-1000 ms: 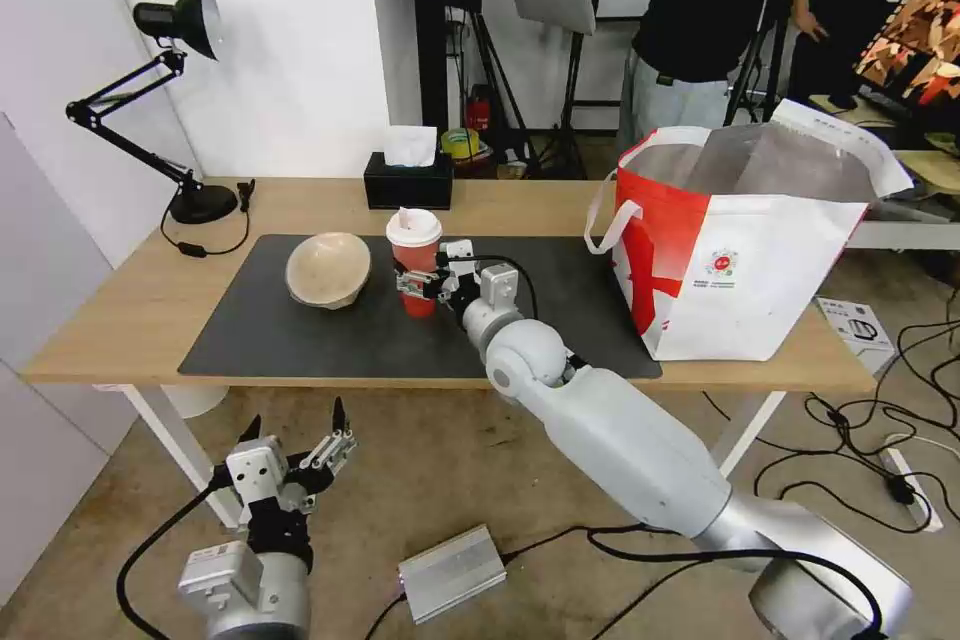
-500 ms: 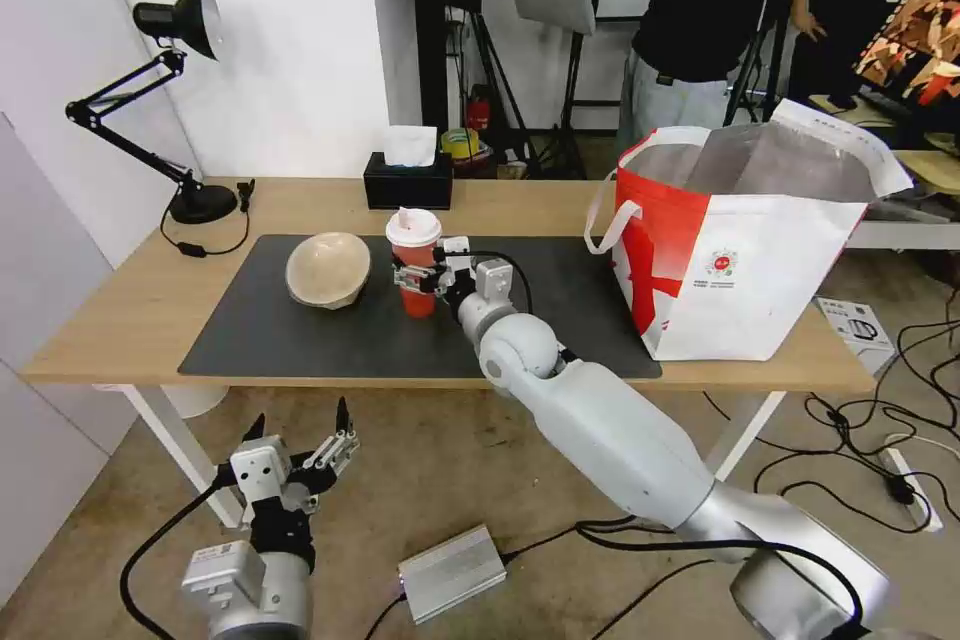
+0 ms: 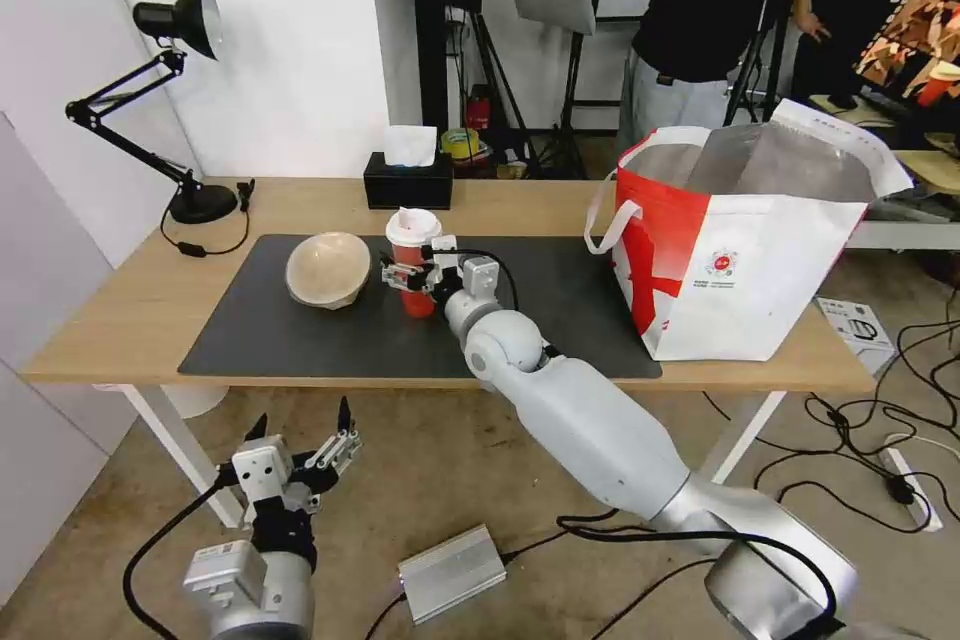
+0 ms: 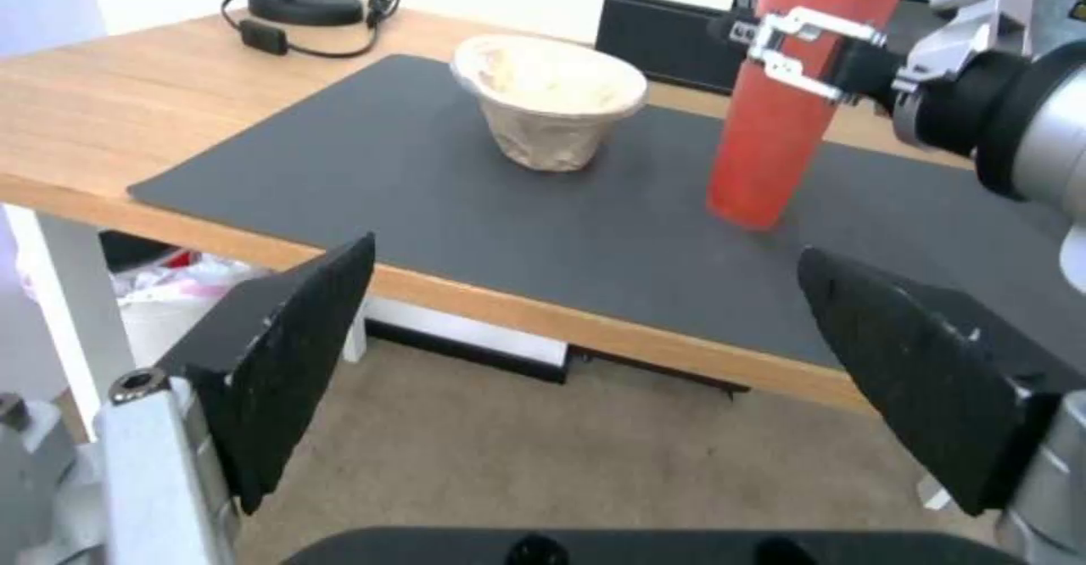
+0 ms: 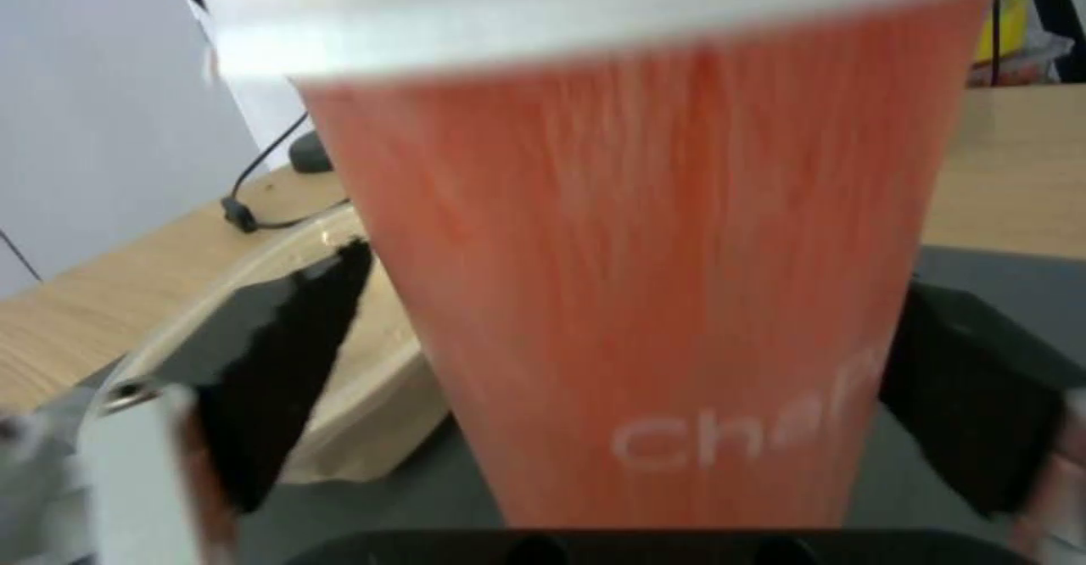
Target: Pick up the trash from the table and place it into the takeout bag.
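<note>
1. The right gripper (image 3: 408, 277) reaches over the table (image 3: 120, 310) to the red drink cup (image 3: 414, 265), its fingers on either side of the cup's middle. In the right wrist view the black pads (image 5: 283, 353) flank the cup (image 5: 668, 276) with a thin gap on each side, so the jaws stand open around it.
2. The cup stands upright on the dark grey mat (image 3: 300, 330), white lid on.
3. The beige bowl (image 3: 327, 270) sits on the mat just beside the cup, toward the robot's left.
4. The takeout bag (image 3: 740, 250) stands open at the table's right end, well apart from the cup.
5. The left gripper (image 3: 300, 450) is held in front of the table's front edge, its jaws spread wide and holding nothing.
6. A black tissue box (image 3: 407, 182) sits behind the cup.
</note>
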Controlling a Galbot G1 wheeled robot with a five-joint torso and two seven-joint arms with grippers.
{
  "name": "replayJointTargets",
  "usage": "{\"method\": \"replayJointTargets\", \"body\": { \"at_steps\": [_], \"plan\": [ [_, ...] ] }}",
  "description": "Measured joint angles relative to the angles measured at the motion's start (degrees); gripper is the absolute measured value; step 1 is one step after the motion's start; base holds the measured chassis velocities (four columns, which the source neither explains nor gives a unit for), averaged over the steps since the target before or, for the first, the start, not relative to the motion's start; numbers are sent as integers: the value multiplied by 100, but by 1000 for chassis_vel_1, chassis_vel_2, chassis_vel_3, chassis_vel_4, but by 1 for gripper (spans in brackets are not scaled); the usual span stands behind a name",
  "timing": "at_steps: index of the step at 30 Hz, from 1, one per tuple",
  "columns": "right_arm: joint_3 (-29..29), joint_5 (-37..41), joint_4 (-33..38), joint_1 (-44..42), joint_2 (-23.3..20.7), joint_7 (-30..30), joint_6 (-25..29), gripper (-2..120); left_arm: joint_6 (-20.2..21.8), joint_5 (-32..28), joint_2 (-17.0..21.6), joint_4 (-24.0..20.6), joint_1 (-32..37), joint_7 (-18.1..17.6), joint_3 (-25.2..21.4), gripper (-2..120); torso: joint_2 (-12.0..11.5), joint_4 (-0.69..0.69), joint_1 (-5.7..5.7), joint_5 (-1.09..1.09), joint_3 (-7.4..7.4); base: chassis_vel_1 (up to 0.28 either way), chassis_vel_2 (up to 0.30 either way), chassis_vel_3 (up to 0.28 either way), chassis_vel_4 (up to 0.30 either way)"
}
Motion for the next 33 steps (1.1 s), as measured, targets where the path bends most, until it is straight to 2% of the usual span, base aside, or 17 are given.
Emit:
{"method": "replayJointTargets", "body": {
  "at_steps": [4,5,7,8,11,12,15,21,25,29,33],
  "plan": [
    [31,7,21,-82,-7,-7,12,80,-3,0,9,-18,25,0,3,100,0,0,0,0,0,0,0,0,0],
    [55,4,72,-139,-34,-5,18,67,-12,-2,18,-23,34,0,13,100,0,0,0,0,0,0,0,0,0],
    [57,3,120,-177,-54,11,19,55,-25,-11,18,-27,33,0,19,100,0,0,0,1,0,0,0,0,0],
    [57,3,120,-177,-54,11,19,55,-25,-11,18,-27,33,0,19,100,0,0,0,1,0,0,0,0,0],
    [49,2,205,-233,-98,37,19,41,-25,10,13,-25,21,0,24,100,0,0,0,0,0,0,0,0,0],
    [49,2,205,-233,-98,37,19,41,-25,10,13,-25,21,0,24,100,0,0,0,0,0,0,0,0,0],
    [50,16,438,-308,-221,75,18,26,-22,10,25,-16,0,0,41,100,0,0,0,1,0,0,0,0,0],
    [67,121,771,-319,-474,124,-14,14,-7,-72,79,-22,-65,0,-22,100,0,0,0,1,0,0,0,0,0],
    [181,299,1054,-275,-819,57,-82,3,-4,-77,92,-33,-68,-3,-27,100,0,-1,0,1,0,0,0,0,0],
    [229,392,1189,-258,-966,54,-105,3,-2,-72,81,-33,-70,-3,-15,100,0,0,0,2,0,0,0,0,0],
    [315,770,1645,-154,-1317,212,-240,3,-2,-53,60,-52,-70,-4,6,100,0,-1,0,2,0,0,0,0,0]
  ]
}}
